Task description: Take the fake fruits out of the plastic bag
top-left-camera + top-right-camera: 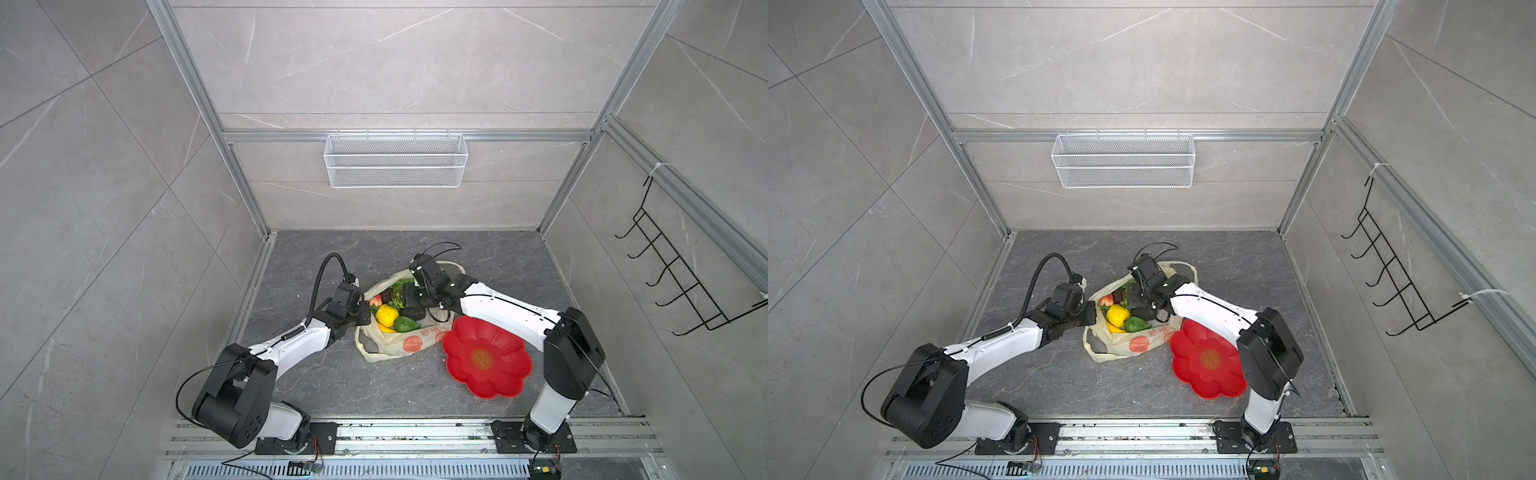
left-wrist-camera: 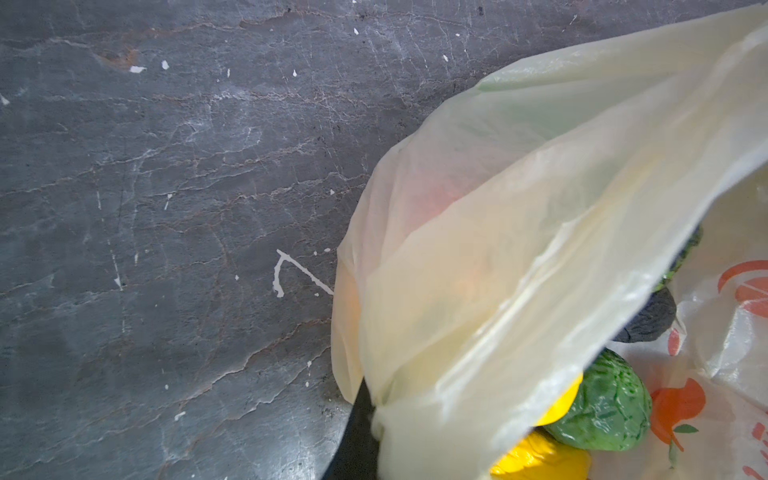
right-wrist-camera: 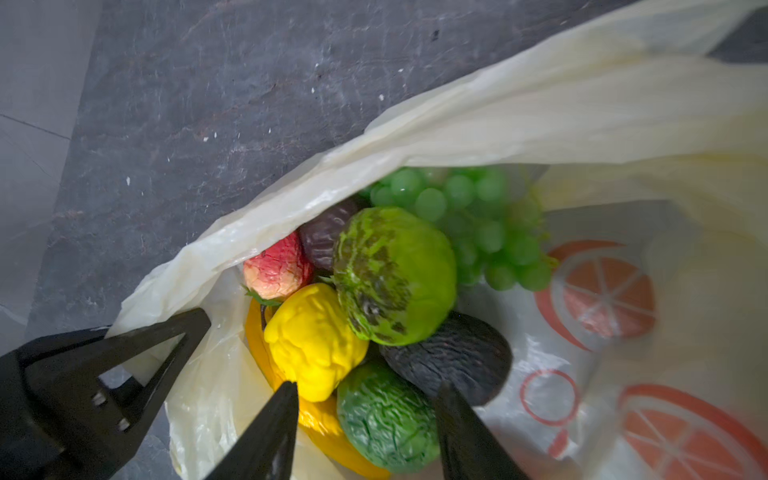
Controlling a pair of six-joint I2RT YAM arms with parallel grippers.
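Logged dark grey stone-look tabletop [image 1: 332,382], scratched, flecked white; carried plastic bag [image 1: 405,343] near the middle; red flower-shaped plate [image 1: 465,345] flat, just beside bag on the right.

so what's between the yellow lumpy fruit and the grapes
A large lime-green fruit with dark patches, between yellow lumpy fruit and grapes, in the right wrist view.
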